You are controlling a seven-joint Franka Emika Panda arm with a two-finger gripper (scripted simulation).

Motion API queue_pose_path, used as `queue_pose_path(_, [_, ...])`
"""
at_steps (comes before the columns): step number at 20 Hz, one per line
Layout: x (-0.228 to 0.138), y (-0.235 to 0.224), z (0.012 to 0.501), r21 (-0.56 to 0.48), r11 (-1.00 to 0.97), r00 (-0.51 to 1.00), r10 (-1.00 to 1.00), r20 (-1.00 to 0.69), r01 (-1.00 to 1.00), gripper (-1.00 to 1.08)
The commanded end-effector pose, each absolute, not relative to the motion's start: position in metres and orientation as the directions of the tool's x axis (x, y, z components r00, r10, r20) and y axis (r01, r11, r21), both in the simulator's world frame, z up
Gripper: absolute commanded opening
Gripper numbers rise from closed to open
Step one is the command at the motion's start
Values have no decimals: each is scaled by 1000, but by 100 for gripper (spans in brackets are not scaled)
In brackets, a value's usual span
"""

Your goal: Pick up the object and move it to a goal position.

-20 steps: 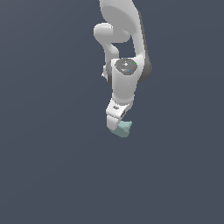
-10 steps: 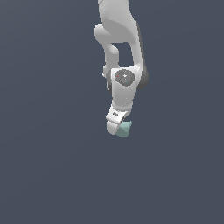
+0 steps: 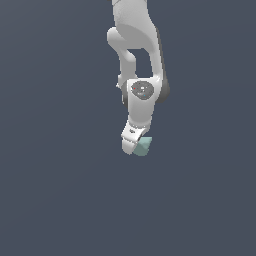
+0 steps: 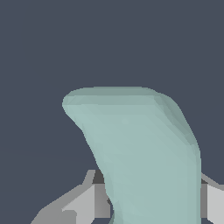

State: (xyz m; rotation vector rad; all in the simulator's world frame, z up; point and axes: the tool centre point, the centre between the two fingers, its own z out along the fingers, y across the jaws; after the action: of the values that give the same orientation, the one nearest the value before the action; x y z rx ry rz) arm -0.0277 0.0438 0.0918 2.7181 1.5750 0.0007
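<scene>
Object (image 3: 144, 147) half hidden by tool (image 3: 134, 148), pinched

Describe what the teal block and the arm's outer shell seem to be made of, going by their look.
The teal block looks like matte plastic or rubber: flat pale colour, soft shading, rounded edges, no glints. The arm's shell looks like smooth white plastic with a slight sheen. As simulator renders, both stay guesses. The claw appears shut on the block.

In the exterior view, the white gripper (image 3: 134, 145) covers most of the pale teal block (image 3: 144, 147), and the arm (image 3: 142, 45) runs off the top edge. In the wrist view, the block (image 4: 144, 162) hides the fingers' inner faces and is cut off at the bottom edge.
</scene>
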Motion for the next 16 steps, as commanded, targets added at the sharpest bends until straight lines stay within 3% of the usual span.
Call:
queue_pose_path(1, [-28,44,92,0,-497,497,868,0,868,-100])
queue_pose_path(9, [-29,45,101,0,-497,497,868,0,868,-100])
queue_pose_path(16, [-34,50,139,0,-497,497,868,0,868,-100])
